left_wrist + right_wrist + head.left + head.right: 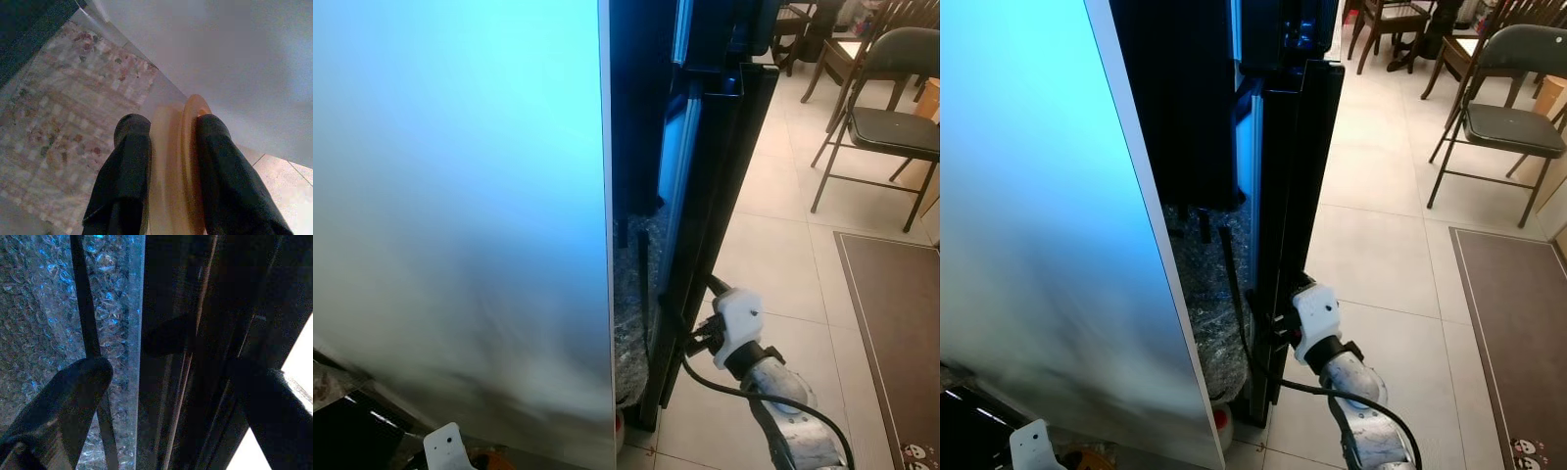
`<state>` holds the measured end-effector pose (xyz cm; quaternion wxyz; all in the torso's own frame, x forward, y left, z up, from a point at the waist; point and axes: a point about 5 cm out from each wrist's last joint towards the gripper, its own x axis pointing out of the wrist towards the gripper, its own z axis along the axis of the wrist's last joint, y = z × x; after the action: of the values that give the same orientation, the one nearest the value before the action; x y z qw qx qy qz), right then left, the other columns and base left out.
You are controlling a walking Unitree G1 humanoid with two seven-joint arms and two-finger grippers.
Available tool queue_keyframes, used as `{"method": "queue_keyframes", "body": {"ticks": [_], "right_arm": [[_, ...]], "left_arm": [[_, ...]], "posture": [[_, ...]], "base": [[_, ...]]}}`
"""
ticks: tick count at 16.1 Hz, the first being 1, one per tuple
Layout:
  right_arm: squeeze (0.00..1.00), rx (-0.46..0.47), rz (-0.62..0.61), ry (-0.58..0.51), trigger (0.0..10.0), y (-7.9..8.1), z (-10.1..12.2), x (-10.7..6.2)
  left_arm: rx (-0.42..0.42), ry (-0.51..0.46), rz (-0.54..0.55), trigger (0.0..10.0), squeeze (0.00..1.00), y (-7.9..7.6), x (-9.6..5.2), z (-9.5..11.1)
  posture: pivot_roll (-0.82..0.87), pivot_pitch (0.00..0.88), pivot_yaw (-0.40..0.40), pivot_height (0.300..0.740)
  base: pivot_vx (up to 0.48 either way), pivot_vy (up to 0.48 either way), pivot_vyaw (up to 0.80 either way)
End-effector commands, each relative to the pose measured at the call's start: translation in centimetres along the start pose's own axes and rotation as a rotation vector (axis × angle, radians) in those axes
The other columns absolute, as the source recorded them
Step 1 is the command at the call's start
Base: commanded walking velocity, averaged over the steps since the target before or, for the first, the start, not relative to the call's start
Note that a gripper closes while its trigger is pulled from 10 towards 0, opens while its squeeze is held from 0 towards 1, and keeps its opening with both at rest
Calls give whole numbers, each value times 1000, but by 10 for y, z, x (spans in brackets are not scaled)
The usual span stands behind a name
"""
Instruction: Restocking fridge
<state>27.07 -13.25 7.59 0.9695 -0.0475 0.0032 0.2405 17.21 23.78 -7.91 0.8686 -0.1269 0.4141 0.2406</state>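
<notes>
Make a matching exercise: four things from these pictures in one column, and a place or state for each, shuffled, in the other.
Things:
1. left claw
2. right claw
3. folding chair
4. bubble wrap

Places or states:
A. stands on the tiled floor, to the robot's right
B. fingers either side of the dark door's edge
C. shut on a pale orange ribbed object
D. bunched low in the gap behind the dark door

Pairs: 1-C, 2-B, 3-A, 4-D
</notes>
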Motion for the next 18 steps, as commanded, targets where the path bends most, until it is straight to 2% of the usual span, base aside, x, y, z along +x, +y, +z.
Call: {"method": "queue_keyframes", "body": {"ticks": [1,3,6,7,11,16,17,18], "right_arm": [[0,-5,6,16,10000,0,-2,1],[0,-34,-30,9,10000,-5,0,5],[0,-86,-194,7,10000,-29,2,1],[0,-73,-241,-9,10000,-35,3,-1],[0,-88,-280,-15,10000,-38,3,-6],[0,-111,-517,44,10000,-67,-10,-36],[0,-101,-575,74,10000,-75,-17,-47],[0,-67,-691,146,10000,-88,-35,-68]], "left_arm": [[-3,44,2,10000,0,1,-2,-12],[-1,48,0,10000,0,1,-2,-13],[-1,54,1,10000,0,2,-3,-14],[1,56,2,10000,0,2,-3,-15],[6,59,-4,10000,0,1,-3,-16],[13,68,-6,10000,0,1,-4,-19],[13,69,-5,10000,0,1,-4,-19],[14,72,-6,10000,0,2,-4,-20]], "posture": [[-108,0,-5,740],[-109,0,-5,740],[-107,0,-7,740],[-111,0,-6,740],[-115,0,-7,740],[-125,0,-6,740],[-128,0,-6,740],[-129,0,-6,740]], "base": [[0,0,0],[0,0,0],[0,0,0],[0,0,0],[0,0,0],[0,0,0],[0,0,0],[0,0,0]]}}
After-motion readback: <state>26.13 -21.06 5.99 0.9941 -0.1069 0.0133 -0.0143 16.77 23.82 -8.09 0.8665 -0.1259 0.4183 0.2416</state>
